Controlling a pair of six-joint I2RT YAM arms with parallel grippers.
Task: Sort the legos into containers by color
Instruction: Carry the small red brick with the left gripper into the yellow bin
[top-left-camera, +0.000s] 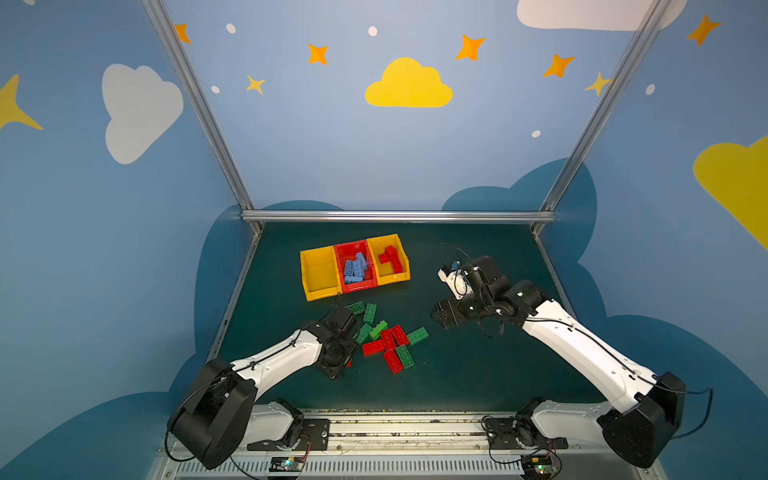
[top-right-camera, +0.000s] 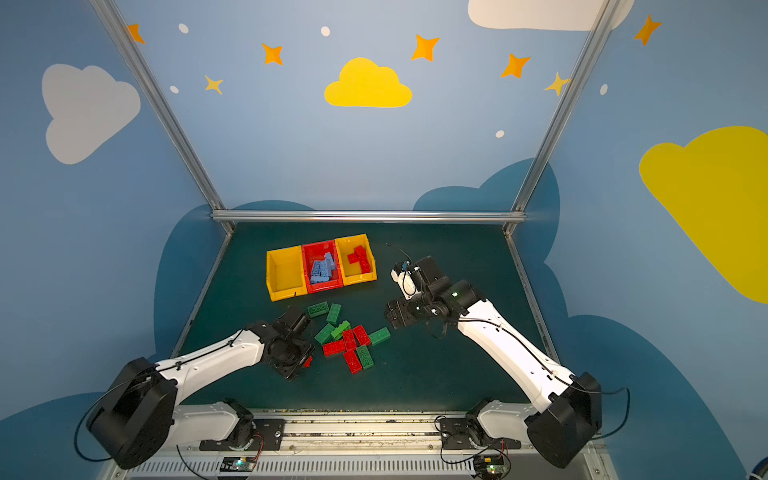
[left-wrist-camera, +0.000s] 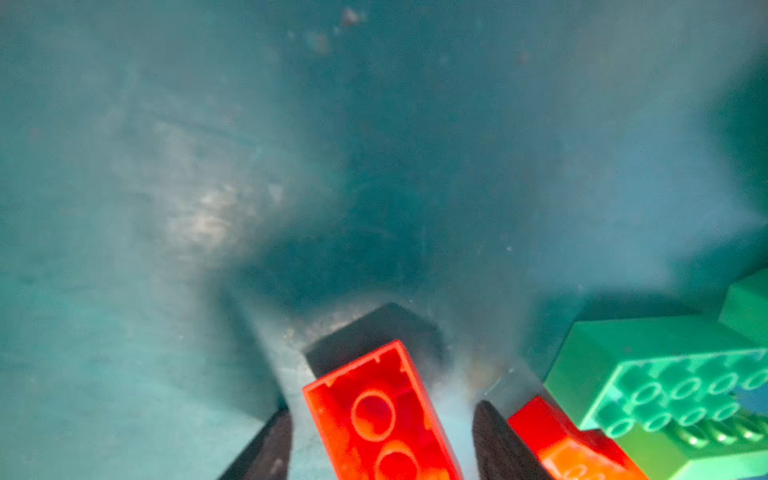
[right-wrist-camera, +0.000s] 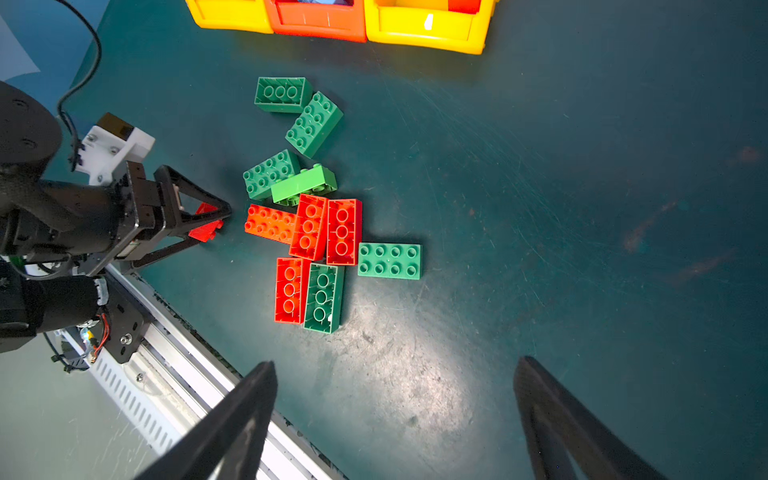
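Note:
A loose red lego lies hollow side up between the fingers of my left gripper. Table shows on both sides of it, so the jaws are open around it, low on the mat at the left of the pile of red and green legos. The right wrist view shows the same brick inside the left gripper. The containers stand behind: the left yellow bin holds nothing, the red bin holds blue legos, the right yellow bin holds red legos. My right gripper hovers open, with nothing in it, right of the pile.
Another red brick and a green one lie close beside one left finger. The table's metal front rail runs near the left gripper. Bare mat lies right of the pile.

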